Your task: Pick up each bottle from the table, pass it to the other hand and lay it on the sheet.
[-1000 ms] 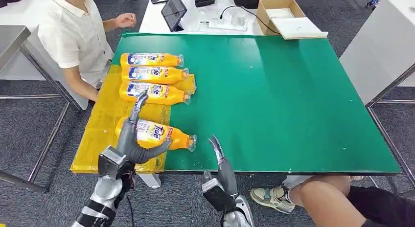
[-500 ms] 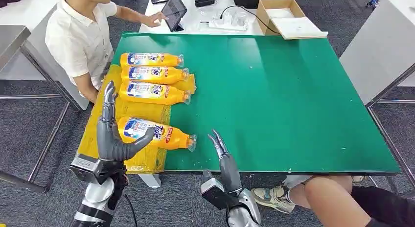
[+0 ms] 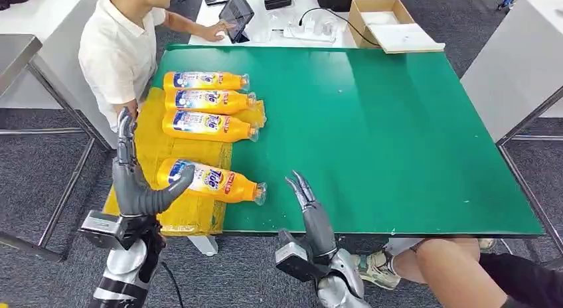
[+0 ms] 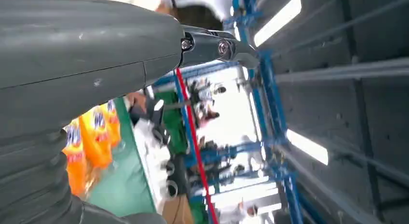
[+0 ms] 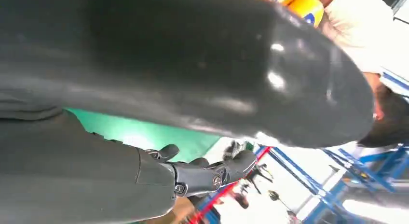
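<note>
1. Four orange plastic detergent bottles with blue-and-white labels lay on their sides on the crinkled yellow sheet (image 3: 143,163) that covered the green tabletop (image 3: 372,135) towards nine o'clock.
2. Three of them formed a tight row (image 3: 207,102) at about eleven o'clock, touching or nearly so, caps pointing to three o'clock.
3. The fourth bottle (image 3: 211,180) lay apart from the row, near the table's six o'clock edge, slightly angled; its body rested on the sheet while its cap end reached past the sheet's edge onto bare green.
4. The left hand (image 3: 136,182) stood just beside that bottle's base at nine o'clock, fingers spread and upright, thumb pointing at the label, gripping nothing.
5. The right hand (image 3: 312,212) hovered at the table's six o'clock edge, fingers extended and apart, likewise empty.
6. No bottle was visible on the bare green, so the task looked finished or nearly so; at most the fourth bottle's overhanging cap end remained questionable.
7. A person in a white shirt (image 3: 119,52) sat at ten o'clock, touching a dark tablet (image 3: 236,16); another person's bare knee (image 3: 451,268) showed at five o'clock.
</note>
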`<state>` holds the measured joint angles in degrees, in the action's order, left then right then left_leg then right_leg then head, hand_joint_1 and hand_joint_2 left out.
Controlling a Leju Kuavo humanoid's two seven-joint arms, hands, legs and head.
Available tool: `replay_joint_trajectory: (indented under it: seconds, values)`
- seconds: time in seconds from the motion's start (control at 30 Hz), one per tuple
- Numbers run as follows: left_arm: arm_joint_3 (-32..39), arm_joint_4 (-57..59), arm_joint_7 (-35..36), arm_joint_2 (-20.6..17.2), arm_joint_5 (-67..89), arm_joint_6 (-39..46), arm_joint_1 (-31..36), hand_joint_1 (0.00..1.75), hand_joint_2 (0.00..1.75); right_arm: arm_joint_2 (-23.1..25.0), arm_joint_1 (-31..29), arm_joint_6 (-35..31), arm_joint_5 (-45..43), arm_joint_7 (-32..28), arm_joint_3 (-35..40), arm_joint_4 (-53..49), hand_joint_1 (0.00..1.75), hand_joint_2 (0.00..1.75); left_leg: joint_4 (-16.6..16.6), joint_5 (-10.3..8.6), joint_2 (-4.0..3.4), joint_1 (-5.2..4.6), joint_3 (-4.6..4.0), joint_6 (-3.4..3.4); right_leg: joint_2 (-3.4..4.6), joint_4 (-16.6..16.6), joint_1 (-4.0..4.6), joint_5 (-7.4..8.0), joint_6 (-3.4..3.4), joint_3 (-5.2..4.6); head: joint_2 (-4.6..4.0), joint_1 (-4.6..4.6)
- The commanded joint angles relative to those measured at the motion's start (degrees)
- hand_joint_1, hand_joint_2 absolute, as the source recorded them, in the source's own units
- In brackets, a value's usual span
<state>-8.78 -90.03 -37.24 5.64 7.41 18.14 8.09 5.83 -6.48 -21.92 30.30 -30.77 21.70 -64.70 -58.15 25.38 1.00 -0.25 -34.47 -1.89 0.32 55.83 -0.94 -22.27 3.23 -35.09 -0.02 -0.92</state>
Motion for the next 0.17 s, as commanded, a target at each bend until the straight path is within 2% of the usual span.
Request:
replay_joint_trajectory:
  seconds: [0.03, 0.1, 0.13, 0.17]
  values:
    - [8.6, -1.4, -1.7, -0.4, -0.7, 2.8, 2.3, 0.0, 1.75, -8.4, -4.3, -1.2, 6.5, 2.2, -1.4, -7.6, 0.0, 0.0, -0.1, 0.08, -0.14, 0.02, 0.08, 0.09, 0.04, 0.1, 0.04, -0.05, -0.11, 0.06, 0.0, 0.0]
    - [10.9, -1.6, -1.8, -0.3, -1.3, 3.6, 2.4, 0.0, 1.75, -9.8, -4.6, -0.8, 6.7, 2.4, -3.4, -9.6, 0.0, 0.0, 0.0, 0.04, -0.11, -0.01, 0.03, 0.06, 0.02, 0.1, 0.0, -0.02, -0.07, 0.01, 0.0, 0.02]
    - [12.1, -1.6, -1.9, -0.2, -1.7, 4.2, 2.4, 0.0, 1.75, -10.4, -4.5, -0.6, 6.9, 2.2, -4.4, -10.9, 0.0, 1.75, 0.0, 0.03, -0.08, -0.01, 0.03, 0.06, 0.0, 0.0, 0.0, -0.02, -0.06, 0.02, 0.0, -0.02]
    - [13.2, -1.5, -2.3, -0.3, -2.6, 4.5, 2.4, 0.0, 1.75, -11.0, -4.5, -0.7, 7.1, 2.2, -5.4, -12.2, 0.0, 1.75, -0.1, 0.08, -0.12, 0.01, 0.09, 0.09, 0.01, 0.1, 0.03, -0.06, -0.1, 0.07, 0.0, 0.0]
